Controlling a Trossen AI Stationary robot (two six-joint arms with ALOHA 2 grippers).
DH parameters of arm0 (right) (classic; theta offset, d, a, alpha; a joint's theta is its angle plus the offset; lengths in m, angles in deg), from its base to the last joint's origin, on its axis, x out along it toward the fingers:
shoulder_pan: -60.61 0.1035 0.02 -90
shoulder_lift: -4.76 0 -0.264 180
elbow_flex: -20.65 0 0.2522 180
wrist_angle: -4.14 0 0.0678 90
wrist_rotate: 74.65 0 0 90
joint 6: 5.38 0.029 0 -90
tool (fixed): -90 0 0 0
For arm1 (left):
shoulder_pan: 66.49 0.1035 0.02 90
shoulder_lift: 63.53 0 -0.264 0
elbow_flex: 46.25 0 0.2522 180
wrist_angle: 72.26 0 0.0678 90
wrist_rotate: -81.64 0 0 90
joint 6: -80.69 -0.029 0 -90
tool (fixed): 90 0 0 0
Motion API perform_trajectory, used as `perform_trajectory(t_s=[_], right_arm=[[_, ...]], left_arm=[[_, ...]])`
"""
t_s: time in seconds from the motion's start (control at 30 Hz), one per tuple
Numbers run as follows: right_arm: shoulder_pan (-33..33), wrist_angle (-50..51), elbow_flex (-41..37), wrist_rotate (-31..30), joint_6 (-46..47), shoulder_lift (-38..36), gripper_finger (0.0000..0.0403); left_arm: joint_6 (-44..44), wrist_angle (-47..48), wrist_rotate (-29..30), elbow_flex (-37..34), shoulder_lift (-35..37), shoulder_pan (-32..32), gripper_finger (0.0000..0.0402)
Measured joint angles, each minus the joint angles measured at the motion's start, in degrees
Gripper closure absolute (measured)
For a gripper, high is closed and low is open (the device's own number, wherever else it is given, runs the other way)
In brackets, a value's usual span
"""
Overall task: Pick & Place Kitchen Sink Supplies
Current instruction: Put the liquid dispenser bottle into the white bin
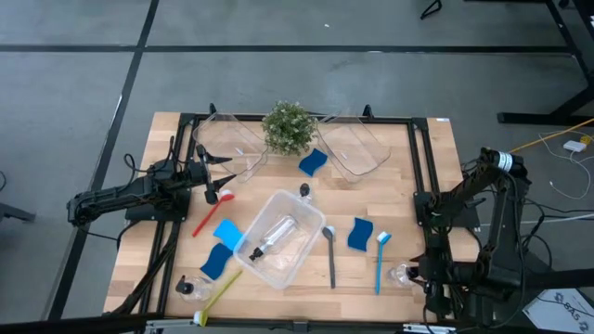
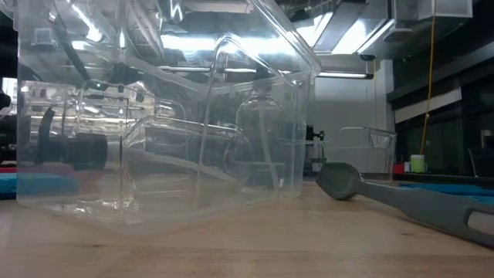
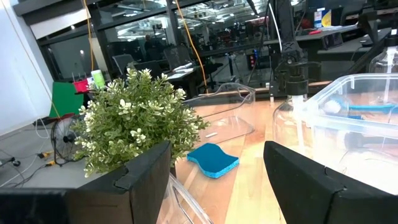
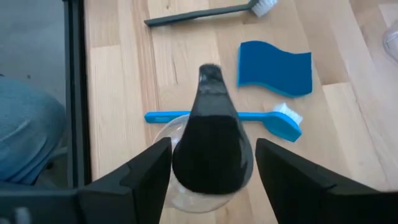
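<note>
My right gripper is at the table's near right, slanting down, part open around the top of a small clear pump bottle with a black top. My left gripper waits open at the table's left, pointing level at the potted plant. Lying flat on the wood are the blue brush, the grey brush, the red brush, the yellow-green brush and several blue sponges. A second bottle lies at the near left. A third lies inside the centre bin. My right gripper has the pump bottle between its two fingers, one on each side of the black top. The fingers come slanting down from above. The top points back up along the fingers.
A clear bin stands at the table's centre, and it fills the low view. Two more clear bins stand at the far edge, on either side of the plant. A black frame runs along the table's sides.
</note>
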State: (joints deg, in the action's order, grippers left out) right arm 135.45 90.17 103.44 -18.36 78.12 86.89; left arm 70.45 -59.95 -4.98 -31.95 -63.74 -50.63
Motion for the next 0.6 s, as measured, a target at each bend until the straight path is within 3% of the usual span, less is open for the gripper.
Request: perform_trajectory(t_s=[0.13, 0.33, 0.6], right_arm=[[-1.13, -0.31, 0.00, 1.68, 0.00, 0.00, 0.0195], [-1.83, -0.78, 0.00, 3.26, 0.00, 0.00, 0.0262], [-1.83, -0.72, 0.00, 3.25, 0.00, -0.02, 0.0265]], left_arm=[[0.01, 0.00, 0.02, 0.00, 0.00, 0.00, 0.0151], [0.00, 0.00, 0.00, 0.00, 0.00, 0.00, 0.0151], [0.00, 0.00, 0.02, 0.00, 0.00, 0.00, 0.0151]])
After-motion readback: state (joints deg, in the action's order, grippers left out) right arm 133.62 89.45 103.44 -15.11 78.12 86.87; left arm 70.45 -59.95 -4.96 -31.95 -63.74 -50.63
